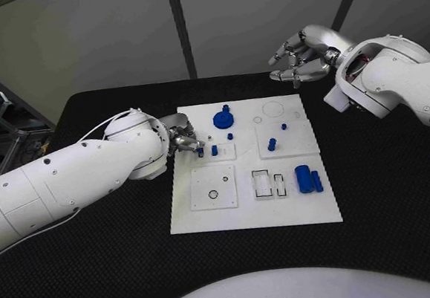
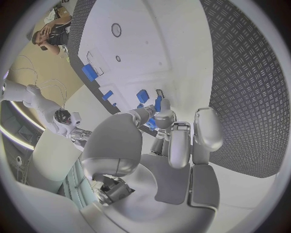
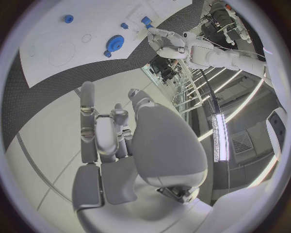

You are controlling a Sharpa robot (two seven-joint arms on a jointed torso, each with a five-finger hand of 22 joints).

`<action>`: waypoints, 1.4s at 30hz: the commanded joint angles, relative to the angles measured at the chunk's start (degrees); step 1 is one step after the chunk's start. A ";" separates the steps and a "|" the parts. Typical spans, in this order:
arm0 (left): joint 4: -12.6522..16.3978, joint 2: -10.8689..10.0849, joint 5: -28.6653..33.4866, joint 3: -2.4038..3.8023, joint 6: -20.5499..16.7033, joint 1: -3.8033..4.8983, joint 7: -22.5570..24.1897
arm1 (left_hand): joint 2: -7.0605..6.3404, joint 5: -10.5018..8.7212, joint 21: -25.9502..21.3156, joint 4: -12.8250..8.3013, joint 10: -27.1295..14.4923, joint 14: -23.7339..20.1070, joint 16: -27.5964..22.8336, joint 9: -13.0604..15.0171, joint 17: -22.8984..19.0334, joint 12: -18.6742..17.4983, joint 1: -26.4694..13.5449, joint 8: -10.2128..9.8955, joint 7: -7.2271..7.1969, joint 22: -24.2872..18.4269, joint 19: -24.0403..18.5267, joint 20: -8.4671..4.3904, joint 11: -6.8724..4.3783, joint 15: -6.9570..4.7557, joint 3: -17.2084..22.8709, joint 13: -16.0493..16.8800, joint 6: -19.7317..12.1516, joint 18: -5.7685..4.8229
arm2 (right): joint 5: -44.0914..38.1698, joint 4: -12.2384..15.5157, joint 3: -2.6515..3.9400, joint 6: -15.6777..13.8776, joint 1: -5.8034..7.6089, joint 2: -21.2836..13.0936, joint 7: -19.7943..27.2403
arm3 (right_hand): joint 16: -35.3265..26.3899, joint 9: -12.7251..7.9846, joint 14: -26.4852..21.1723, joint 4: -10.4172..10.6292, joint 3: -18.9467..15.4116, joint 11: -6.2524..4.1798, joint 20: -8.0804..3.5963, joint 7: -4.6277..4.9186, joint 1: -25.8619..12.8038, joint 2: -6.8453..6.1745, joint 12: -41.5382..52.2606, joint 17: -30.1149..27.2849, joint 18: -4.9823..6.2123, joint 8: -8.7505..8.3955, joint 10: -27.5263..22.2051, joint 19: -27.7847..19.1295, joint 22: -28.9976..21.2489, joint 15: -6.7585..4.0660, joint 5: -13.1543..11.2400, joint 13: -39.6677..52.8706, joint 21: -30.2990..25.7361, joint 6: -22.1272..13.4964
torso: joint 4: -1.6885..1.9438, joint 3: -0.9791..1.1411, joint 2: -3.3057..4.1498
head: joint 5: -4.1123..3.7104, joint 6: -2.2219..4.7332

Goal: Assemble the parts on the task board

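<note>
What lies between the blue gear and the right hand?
In the head view, only bare white task board with a faint circle outline, then black table, separates the blue gear from the right hand.

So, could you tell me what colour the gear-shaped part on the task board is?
Blue; the gear-shaped part shows best in the head view.

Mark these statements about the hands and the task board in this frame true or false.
1. The left hand is at the task board's left edge, fingers on a small blue part. True.
2. The right hand holds the blue gear. False: it hovers beyond the board's far edge, holding nothing.
3. Two blue pieces lie side by side on the board's right. True.
4. The board lies on a white table. False: the table is black.
</note>
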 commanded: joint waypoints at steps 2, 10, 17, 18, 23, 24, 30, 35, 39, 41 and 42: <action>-0.42 0.38 -1.67 0.01 2.43 0.06 -0.45 | 0.27 0.23 0.17 -5.69 0.15 4.48 0.32 -0.06 10.26 0.11 -0.10 0.30 0.15 0.05 0.35 0.01 -0.04 -0.35 5.94 -0.05 -0.37 -2.63 | -0.18 0.03 0.02 0.30 0.09 0.02 0.17 | -0.39 0.01 -0.32 0.26 0.17 0.08 -0.05 -0.14 -0.48 0.30 0.11 -0.08 0.77 0.18 -0.40 0.44 -0.06 0.15 0.30 -0.05 -0.28 -0.17 | 0.02 -0.01 -0.03 | -0.10 0.03; -0.63 0.78 -1.74 -0.05 3.64 0.06 -0.46 | 0.20 0.22 0.16 -5.79 0.13 4.48 0.31 0.04 10.26 0.13 -0.25 0.46 0.15 0.06 0.35 0.00 -0.04 -0.35 6.20 -0.05 -0.43 -2.63 | -0.18 0.01 0.01 0.40 0.08 0.06 0.18 | -0.39 0.01 -0.32 0.26 0.17 0.08 -0.05 -0.14 -0.48 0.30 0.11 -0.08 0.77 0.18 -0.40 0.44 -0.06 0.15 0.30 -0.05 -0.28 -0.17 | 0.04 0.02 -0.01 | -0.22 0.19; -0.40 0.76 -1.74 -0.17 5.25 0.06 -0.47 | 0.09 0.25 -0.02 -5.92 -0.04 4.46 0.26 0.15 10.20 -0.02 -0.45 0.65 0.14 -0.08 0.23 0.00 -0.04 -0.35 6.49 -0.28 -0.48 -2.59 | -0.84 0.02 0.00 0.24 0.07 0.07 0.15 | -0.39 0.01 -0.31 0.28 0.20 0.08 -0.05 -0.14 -0.49 0.30 0.12 -0.07 0.77 0.20 -0.40 0.45 -0.06 0.15 0.31 -0.05 -0.29 -0.17 | -0.05 0.01 -0.03 | -0.15 0.06; -0.36 0.74 -1.74 -0.18 5.44 0.06 -0.47 | 0.07 0.28 -0.04 -5.96 -0.05 4.46 0.26 0.18 10.21 -0.02 -0.49 0.69 0.14 -0.08 0.22 0.00 -0.04 -0.35 6.57 -0.28 -0.49 -2.59 | -0.95 0.02 0.00 0.24 0.07 0.07 0.13 | -0.39 0.01 -0.30 0.33 0.25 0.08 -0.06 -0.14 -0.49 0.30 0.14 -0.06 0.77 0.23 -0.40 0.46 -0.08 0.15 0.34 -0.05 -0.32 -0.18 | -0.04 0.01 -0.03 | -0.18 0.03; 0.06 0.53 -1.75 -0.19 5.99 0.05 -0.47 | -0.05 0.56 -0.04 -6.27 -0.03 4.47 0.29 0.35 10.24 0.07 -0.67 0.99 0.11 -0.01 0.23 -0.02 -0.08 -0.37 7.13 -0.17 -0.55 -2.59 | -1.31 -0.01 0.00 0.26 0.07 0.04 0.07 | -0.39 0.01 -0.30 0.33 0.25 0.08 -0.06 -0.14 -0.49 0.30 0.14 -0.06 0.77 0.23 -0.40 0.46 -0.08 0.15 0.34 -0.05 -0.32 -0.18 | 0.02 -0.01 -0.02 | -0.32 0.00; 0.16 0.47 -1.75 -0.19 5.89 0.04 -0.45 | -0.10 0.66 -0.03 -6.37 0.02 4.47 0.29 0.40 10.24 0.14 -0.72 1.09 0.10 0.02 0.24 -0.03 -0.09 -0.38 7.32 -0.09 -0.55 -2.60 | -1.35 -0.02 0.00 0.27 0.07 0.03 0.06 | -0.39 0.01 -0.30 0.33 0.25 0.08 -0.06 -0.14 -0.49 0.30 0.14 -0.06 0.77 0.23 -0.40 0.46 -0.08 0.15 0.34 -0.05 -0.32 -0.18 | 0.07 -0.01 -0.03 | -0.33 0.00; 0.49 0.08 -1.76 -0.19 4.84 -0.02 -0.32 | -0.78 3.05 0.10 -6.90 0.50 4.49 0.33 0.91 10.30 0.62 -1.96 2.08 -0.01 0.38 0.40 -0.13 -0.22 -0.49 8.99 0.37 -0.46 -2.64 | -2.09 -0.10 0.00 0.26 0.06 0.15 0.05 | -0.39 0.01 -0.30 0.33 0.25 0.08 -0.06 -0.14 -0.49 0.30 0.14 -0.06 0.77 0.23 -0.40 0.46 -0.08 0.15 0.34 -0.05 -0.32 -0.18 | 0.12 0.02 -0.07 | -0.25 0.00; 0.86 -0.31 -1.77 -0.18 4.49 -0.03 -0.27 | -1.08 4.06 0.31 -7.19 0.85 4.51 0.36 1.09 10.34 0.95 -2.47 2.49 -0.11 0.70 0.60 -0.20 -0.31 -0.57 9.60 0.73 -0.39 -2.70 | -2.73 -0.18 -0.01 0.32 0.02 0.19 0.02 | -0.39 0.01 -0.30 0.33 0.25 0.08 -0.06 -0.14 -0.49 0.30 0.14 -0.06 0.77 0.23 -0.40 0.46 -0.08 0.15 0.34 -0.05 -0.32 -0.18 | 0.04 -0.01 0.00 | -0.13 -0.03; 1.00 -0.48 -1.77 -0.18 4.40 -0.04 -0.28 | -1.15 4.25 0.36 -7.27 0.92 4.51 0.36 1.13 10.35 1.00 -2.57 2.58 -0.14 0.77 0.65 -0.22 -0.33 -0.60 9.74 0.80 -0.36 -2.72 | -2.88 -0.21 -0.01 0.36 0.00 0.16 -0.01 | -0.39 0.01 -0.30 0.33 0.25 0.08 -0.06 -0.14 -0.49 0.30 0.14 -0.06 0.77 0.23 -0.40 0.46 -0.08 0.15 0.34 -0.05 -0.32 -0.18 | 0.07 0.00 -0.04 | -0.12 -0.10; 0.98 -0.53 -1.77 -0.18 4.35 -0.04 -0.29 | -1.15 4.25 0.36 -7.27 0.92 4.51 0.36 1.13 10.35 1.00 -2.57 2.58 -0.14 0.77 0.65 -0.22 -0.33 -0.60 9.74 0.80 -0.36 -2.72 | -2.92 -0.23 -0.01 0.38 -0.01 0.18 -0.01 | -0.39 0.01 -0.30 0.33 0.25 0.08 -0.06 -0.14 -0.49 0.30 0.14 -0.06 0.77 0.23 -0.40 0.46 -0.08 0.15 0.34 -0.05 -0.32 -0.18 | 0.08 0.02 -0.02 | -0.13 -0.12; 0.93 -0.54 -1.77 -0.18 4.31 -0.04 -0.31 | -1.15 4.26 0.36 -7.27 0.92 4.51 0.36 1.13 10.35 1.00 -2.58 2.58 -0.14 0.78 0.65 -0.22 -0.33 -0.60 9.74 0.80 -0.36 -2.72 | -2.93 -0.24 -0.01 0.39 -0.01 0.19 -0.01 | -0.39 0.01 -0.30 0.33 0.25 0.08 -0.06 -0.14 -0.49 0.30 0.14 -0.06 0.77 0.23 -0.40 0.46 -0.08 0.15 0.34 -0.05 -0.32 -0.18 | 0.08 0.03 0.00 | -0.12 -0.15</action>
